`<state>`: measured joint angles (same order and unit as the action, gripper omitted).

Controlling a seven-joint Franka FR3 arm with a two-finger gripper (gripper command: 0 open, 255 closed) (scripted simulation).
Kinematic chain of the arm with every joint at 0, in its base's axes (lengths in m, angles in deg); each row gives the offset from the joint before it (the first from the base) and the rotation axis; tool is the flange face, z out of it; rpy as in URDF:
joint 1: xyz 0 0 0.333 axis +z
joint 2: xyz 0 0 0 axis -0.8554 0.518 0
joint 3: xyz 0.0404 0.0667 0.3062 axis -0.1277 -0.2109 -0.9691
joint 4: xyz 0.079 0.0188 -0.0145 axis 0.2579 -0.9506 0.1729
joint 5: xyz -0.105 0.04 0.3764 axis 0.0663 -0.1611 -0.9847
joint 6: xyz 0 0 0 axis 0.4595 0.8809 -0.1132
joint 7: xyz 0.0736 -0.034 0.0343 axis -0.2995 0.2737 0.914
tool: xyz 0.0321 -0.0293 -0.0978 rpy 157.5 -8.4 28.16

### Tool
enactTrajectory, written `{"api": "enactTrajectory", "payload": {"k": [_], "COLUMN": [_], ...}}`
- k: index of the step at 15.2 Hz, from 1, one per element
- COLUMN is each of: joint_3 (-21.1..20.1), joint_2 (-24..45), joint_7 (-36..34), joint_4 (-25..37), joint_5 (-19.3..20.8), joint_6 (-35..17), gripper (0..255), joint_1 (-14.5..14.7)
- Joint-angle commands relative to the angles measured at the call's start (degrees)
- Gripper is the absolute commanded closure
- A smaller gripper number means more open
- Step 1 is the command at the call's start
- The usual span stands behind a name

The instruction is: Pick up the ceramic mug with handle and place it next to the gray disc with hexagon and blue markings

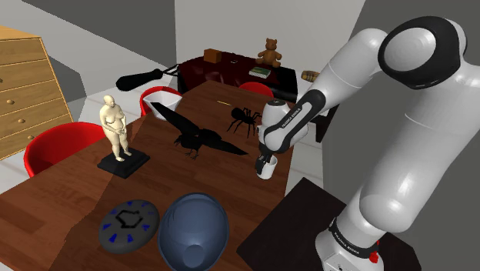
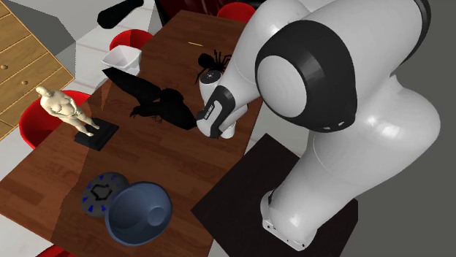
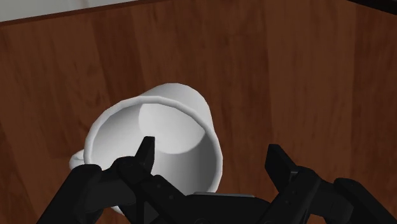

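Observation:
The white mug (image 3: 172, 118) stands upright on the dark wooden table (image 1: 69, 192), near the table edge closest to the stand, its handle to one side by the left finger. My black gripper (image 3: 213, 159) is open and low over it: one finger reaches inside the cup, the other stands outside, with the rim wall between them and not clasped. In the shoulder view the mug (image 1: 267, 169) peeks out under the gripper (image 1: 265, 160). The gray disc (image 1: 128, 223) with a dark hexagon and blue marks lies at the table's near end, well apart from the mug.
A big dark-blue bowl (image 1: 194, 231) lies on its side right beside the disc. A tan figurine (image 1: 115, 127) on a black base, a black bird (image 1: 196, 137) and a black spider (image 1: 245, 119) stand across the table. Red chairs (image 1: 54, 146) line the far side.

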<state>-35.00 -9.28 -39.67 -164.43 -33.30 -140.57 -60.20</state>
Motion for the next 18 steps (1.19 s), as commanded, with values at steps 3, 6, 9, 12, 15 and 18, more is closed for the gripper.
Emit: {"api": "enactTrajectory", "payload": {"k": [3,6,9,12,15,18], "joint_3": [0.01,0.01,0.01,0.00,0.03,0.06], "joint_2": [0.09,0.08,0.08,0.08,-0.87,-3.68], "joint_7": [0.02,0.02,0.02,0.02,0.04,0.10], "joint_4": [0.02,0.02,0.02,0.02,-0.03,-0.06], "joint_5": [-0.01,-0.01,-0.01,-0.01,0.05,0.20], "joint_6": [-0.08,-0.07,-0.07,-0.07,0.83,3.59], "gripper": [0,255,255,255,255,255], "joint_1": [-0.01,-0.01,-0.01,-0.01,0.00,0.04]}}
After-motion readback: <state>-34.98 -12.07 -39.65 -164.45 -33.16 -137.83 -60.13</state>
